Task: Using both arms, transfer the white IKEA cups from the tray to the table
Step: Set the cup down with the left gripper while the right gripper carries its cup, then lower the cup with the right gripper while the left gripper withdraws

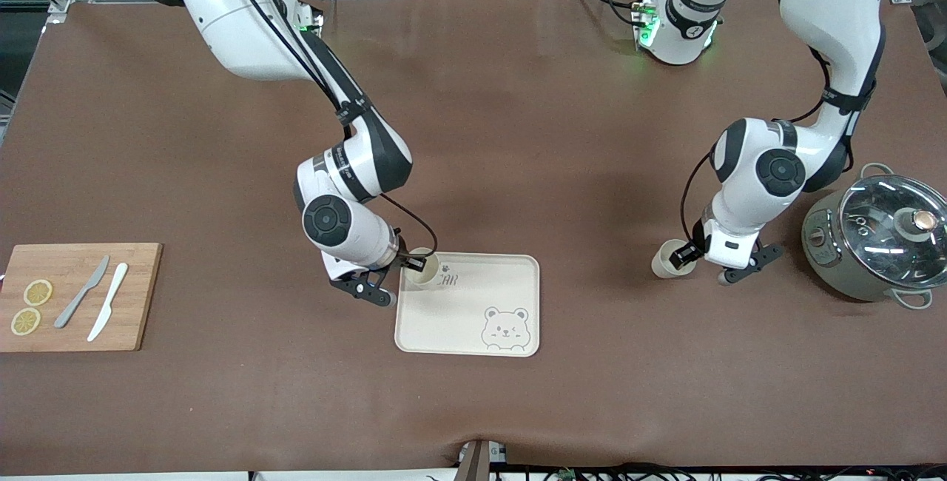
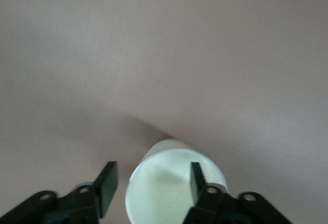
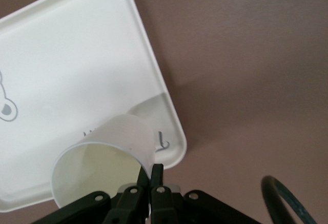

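Observation:
One white cup (image 1: pixel 423 268) is at the corner of the cream bear tray (image 1: pixel 473 311) that lies farthest from the front camera, toward the right arm's end. My right gripper (image 1: pixel 411 264) is shut on its rim. In the right wrist view my right gripper (image 3: pixel 152 170) pinches the wall of this cup (image 3: pixel 107 157) over the tray (image 3: pixel 77 55); I cannot tell whether the cup touches the tray. The second white cup (image 1: pixel 672 259) stands upright on the table toward the left arm's end. My left gripper (image 1: pixel 688 253) is open at its rim. In the left wrist view my left gripper (image 2: pixel 152 175) has one finger inside the cup (image 2: pixel 169 198) and one outside.
A grey pot with a glass lid (image 1: pixel 880 237) stands close beside the left gripper at the left arm's end. A wooden cutting board (image 1: pixel 74 296) with two lemon slices and two knives lies at the right arm's end. The table is covered in brown.

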Controlling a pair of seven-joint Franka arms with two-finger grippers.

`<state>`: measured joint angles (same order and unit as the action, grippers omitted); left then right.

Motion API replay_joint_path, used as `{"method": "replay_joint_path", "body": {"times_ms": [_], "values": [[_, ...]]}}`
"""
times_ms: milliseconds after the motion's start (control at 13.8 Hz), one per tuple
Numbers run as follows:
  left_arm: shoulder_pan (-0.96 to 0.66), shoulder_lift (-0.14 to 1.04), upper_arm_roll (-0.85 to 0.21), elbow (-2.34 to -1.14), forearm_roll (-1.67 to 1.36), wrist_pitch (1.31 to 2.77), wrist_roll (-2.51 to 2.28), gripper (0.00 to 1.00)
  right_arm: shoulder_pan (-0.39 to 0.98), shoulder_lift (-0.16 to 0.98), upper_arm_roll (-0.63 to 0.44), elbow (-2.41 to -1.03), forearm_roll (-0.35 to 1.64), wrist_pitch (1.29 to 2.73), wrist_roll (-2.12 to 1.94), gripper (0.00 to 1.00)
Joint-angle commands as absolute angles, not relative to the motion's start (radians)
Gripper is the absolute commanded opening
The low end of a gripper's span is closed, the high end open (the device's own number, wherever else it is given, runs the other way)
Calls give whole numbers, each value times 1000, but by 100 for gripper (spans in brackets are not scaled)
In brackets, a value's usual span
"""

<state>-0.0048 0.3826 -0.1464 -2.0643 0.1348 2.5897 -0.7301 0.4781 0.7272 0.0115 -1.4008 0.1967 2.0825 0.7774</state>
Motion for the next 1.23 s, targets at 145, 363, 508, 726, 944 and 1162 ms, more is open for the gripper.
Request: {"method": "replay_joint_path", "body": {"times_ms": [145, 363, 508, 726, 944, 1162], "values": [[5, 313, -158, -1896, 161, 2363, -690, 100, 349, 568, 15, -1431, 196, 1850, 633, 0], [5, 307, -158, -1758, 161, 2188, -640, 100, 238, 430, 15, -1570, 170, 1818, 435, 0], [3, 293, -160, -1694, 160, 2103, -606, 100, 151, 344, 15, -1682, 155, 1816, 262, 0], [5, 250, -169, -1655, 160, 2013, -545, 100, 48, 252, 15, -1807, 74, 1819, 71, 0], [6, 181, -173, -1657, 150, 1933, -471, 100, -26, 225, 15, -1887, 25, 1827, -3, 0], [6, 137, -175, -1655, 146, 1893, -399, 100, -83, 227, 17, -1959, -38, 1900, -61, 0]]}}
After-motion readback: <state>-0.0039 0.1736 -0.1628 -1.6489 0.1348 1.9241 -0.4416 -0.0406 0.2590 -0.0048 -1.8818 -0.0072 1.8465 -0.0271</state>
